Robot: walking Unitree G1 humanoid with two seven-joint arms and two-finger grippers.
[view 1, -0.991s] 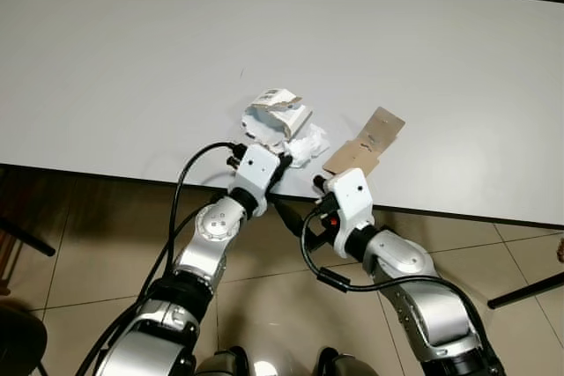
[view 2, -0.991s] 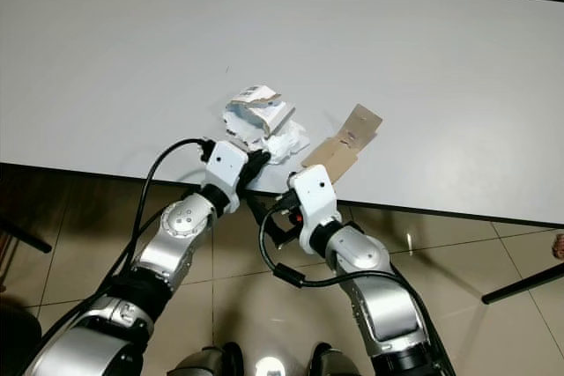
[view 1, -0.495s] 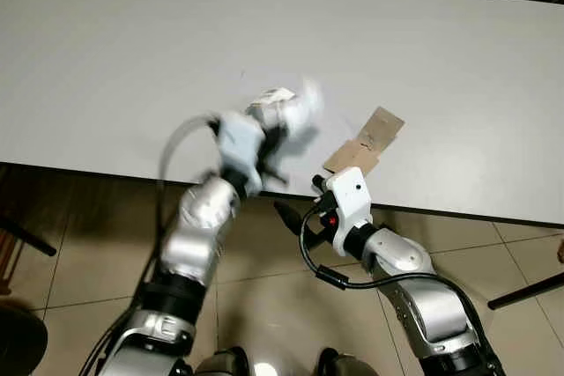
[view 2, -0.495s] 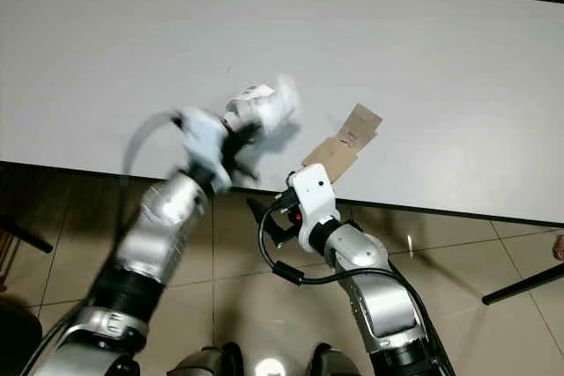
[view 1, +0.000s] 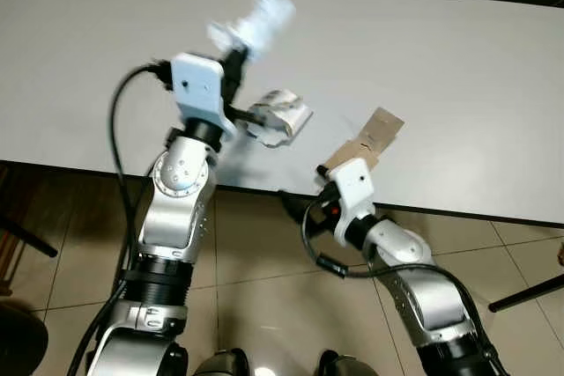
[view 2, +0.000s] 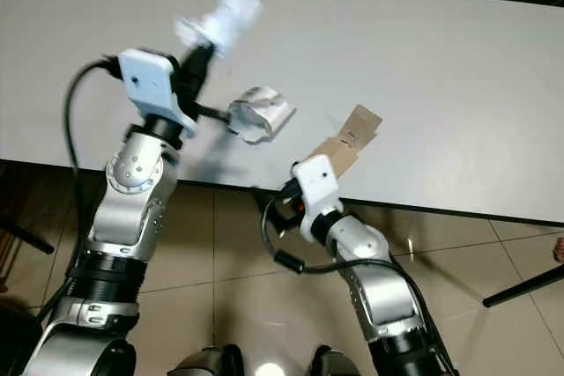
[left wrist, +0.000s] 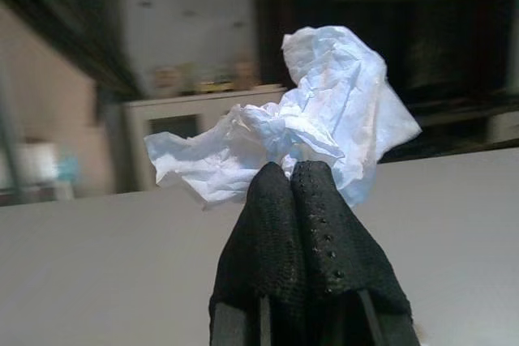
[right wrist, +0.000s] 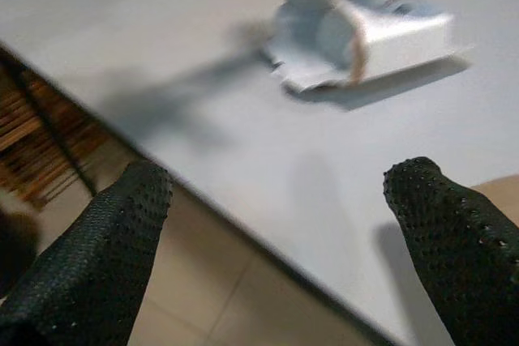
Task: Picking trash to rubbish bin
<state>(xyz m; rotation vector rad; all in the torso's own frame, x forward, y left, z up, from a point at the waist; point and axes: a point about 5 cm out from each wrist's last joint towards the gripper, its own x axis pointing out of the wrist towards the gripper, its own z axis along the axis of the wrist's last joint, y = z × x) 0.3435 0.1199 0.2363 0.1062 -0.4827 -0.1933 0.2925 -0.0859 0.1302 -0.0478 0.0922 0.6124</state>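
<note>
Two fingertips of the left gripper (left wrist: 290, 180) are pressed together on the crumpled tissue (left wrist: 324, 131), held high above the table (view 1: 458, 59); keep that pinch firm when carrying it binward, while the right gripper (right wrist: 276, 224) gapes empty near the torn carton (view 1: 280, 115), whose print is illegible.
</note>
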